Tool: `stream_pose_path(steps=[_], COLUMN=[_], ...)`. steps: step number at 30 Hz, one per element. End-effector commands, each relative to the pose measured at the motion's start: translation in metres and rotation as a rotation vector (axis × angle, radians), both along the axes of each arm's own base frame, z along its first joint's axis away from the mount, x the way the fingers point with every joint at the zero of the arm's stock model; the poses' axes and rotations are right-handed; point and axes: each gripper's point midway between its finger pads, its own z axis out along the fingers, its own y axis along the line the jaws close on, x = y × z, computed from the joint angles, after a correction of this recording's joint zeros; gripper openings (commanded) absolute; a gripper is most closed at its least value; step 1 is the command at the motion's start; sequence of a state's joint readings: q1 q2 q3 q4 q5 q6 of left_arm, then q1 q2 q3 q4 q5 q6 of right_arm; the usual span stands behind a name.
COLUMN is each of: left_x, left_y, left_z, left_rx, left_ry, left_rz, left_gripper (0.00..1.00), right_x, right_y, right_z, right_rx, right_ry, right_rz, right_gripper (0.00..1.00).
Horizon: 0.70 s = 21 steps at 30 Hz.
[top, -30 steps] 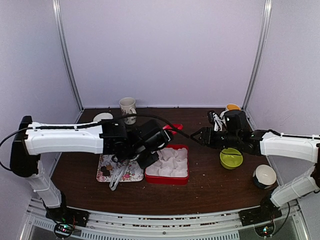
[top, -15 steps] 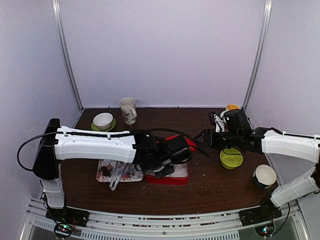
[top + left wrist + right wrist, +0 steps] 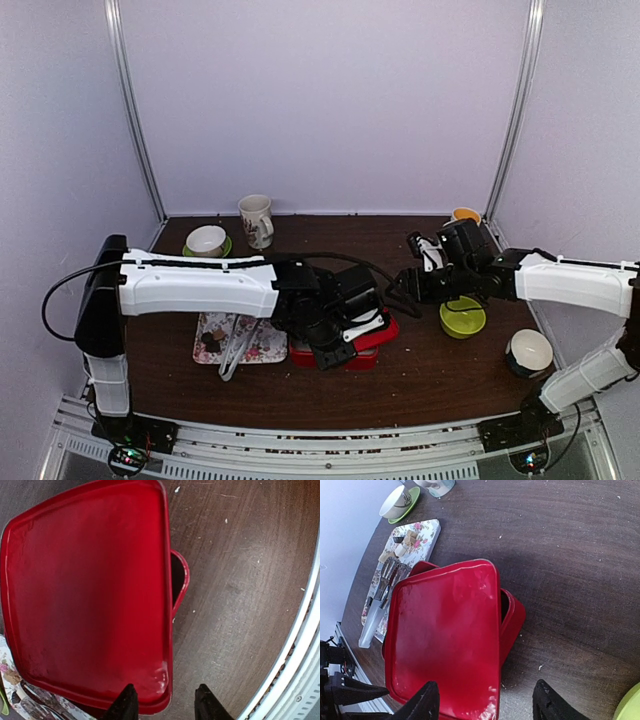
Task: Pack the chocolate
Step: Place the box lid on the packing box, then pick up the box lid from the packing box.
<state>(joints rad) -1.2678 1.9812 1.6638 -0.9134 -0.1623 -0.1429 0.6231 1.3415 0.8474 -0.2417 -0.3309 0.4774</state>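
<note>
Chocolate (image 3: 403, 539) pieces (tan and dark, too small for a long axis to be told) seen on floral tray (image 3: 426, 536), beside red box (image 3: 513, 617), lid (image 3: 445, 635) laid askew, left gripper (image 3: 165, 711) spread apart over lid edge, right gripper (image 3: 485, 707) spread wide above it

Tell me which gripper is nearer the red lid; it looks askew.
Left. The left gripper hangs right over an edge of the red lid; the right gripper hovers off to its right, near the green bowl.

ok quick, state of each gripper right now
left gripper: open, holding nothing, over the red lid
right gripper: open, holding nothing
</note>
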Motion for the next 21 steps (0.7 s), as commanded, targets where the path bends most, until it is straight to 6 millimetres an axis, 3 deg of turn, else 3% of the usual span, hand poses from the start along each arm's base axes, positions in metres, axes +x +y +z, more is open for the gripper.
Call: stream_pose_path(steps=[1,5,8,16,21], left_x=[0.003,0.013,0.024,0.090,0.118], left_y=[-0.004,-0.002,0.011,0.080,0.128], left_z=[0.023,0.066,0.089,0.105,0.100], left_rx=[-0.109,-0.305,-0.437,-0.462,-0.438], left_ry=[0.109,0.134,0.186,-0.040,-0.126], left_rz=[0.018,0.049,0.089,0.395,0.613], left_gripper=[0.42,0.46,0.62,0.66,0.63], right_x=[0.000,0.002,0.002,0.011,0.015], right_y=[0.000,0.008,0.017,0.024,0.028], right_z=[-0.009,-0.015,-0.018,-0.027,-0.038], right_rx=[-0.118,-0.184,-0.222,-0.311,-0.363], right_ry=[-0.008,-0.012,-0.011,-0.025,-0.024], right_rz=[0.051,0.087,0.115,0.101,0.102], right_gripper=[0.62,0.57,0.55,0.44,0.42])
